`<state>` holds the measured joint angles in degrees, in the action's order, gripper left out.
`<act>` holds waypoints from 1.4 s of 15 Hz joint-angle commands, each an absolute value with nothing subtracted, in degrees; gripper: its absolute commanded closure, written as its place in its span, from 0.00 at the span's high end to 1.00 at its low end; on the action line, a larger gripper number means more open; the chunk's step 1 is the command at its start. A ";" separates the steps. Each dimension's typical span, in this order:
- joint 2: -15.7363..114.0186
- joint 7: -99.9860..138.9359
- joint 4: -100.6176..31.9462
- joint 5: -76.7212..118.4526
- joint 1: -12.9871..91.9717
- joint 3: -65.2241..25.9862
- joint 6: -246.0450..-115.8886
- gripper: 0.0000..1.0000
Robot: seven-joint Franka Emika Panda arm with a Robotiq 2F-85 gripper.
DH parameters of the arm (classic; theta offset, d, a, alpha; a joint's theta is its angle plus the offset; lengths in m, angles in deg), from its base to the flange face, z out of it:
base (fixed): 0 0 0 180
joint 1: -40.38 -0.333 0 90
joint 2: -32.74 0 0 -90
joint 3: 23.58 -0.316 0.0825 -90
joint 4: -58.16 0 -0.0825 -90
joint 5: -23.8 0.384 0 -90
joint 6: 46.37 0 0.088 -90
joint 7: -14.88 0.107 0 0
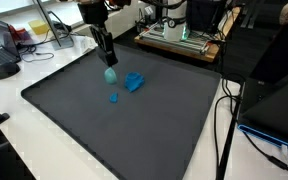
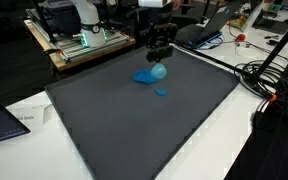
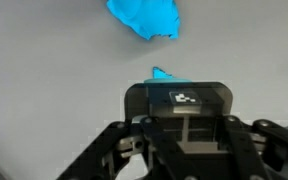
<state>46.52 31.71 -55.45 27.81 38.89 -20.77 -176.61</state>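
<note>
My gripper (image 1: pixel 106 55) (image 2: pixel 160 55) hangs high over the far part of a dark grey mat (image 1: pixel 134 130) (image 2: pixel 134 130). It is shut on a small light teal object (image 1: pixel 109 74) (image 2: pixel 159 70) that sits at the fingertips, well above the mat. In the wrist view the gripper (image 3: pixel 180 92) fills the lower half, and only a teal sliver (image 3: pixel 164 74) shows past the fingers. A bright blue crumpled object (image 1: pixel 134 82) (image 2: pixel 144 76) (image 3: pixel 144 18) lies on the mat, well below it. A smaller blue piece (image 1: pixel 113 98) (image 2: pixel 161 92) lies apart on the mat.
The mat lies on a white table (image 1: pixel 44 150). A wooden board with a machine on it (image 1: pixel 179 40) (image 2: pixel 79 45) stands beyond the mat's far edge. Black cables (image 1: pixel 224 120) (image 2: pixel 269 85) run along one side. Laptops (image 1: pixel 279 110) (image 2: pixel 4 115) sit near the table edges.
</note>
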 commanded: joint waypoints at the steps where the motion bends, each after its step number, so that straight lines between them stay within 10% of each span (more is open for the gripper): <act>1: 42.96 26.78 -58.89 26.62 38.98 -21.84 -178.85 0.21; 21: 33.74 9.98 -69.37 27.89 40.04 -23.14 -178.66 0.21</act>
<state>36.17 10.94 -67.80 27.61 39.40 -22.93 -180.38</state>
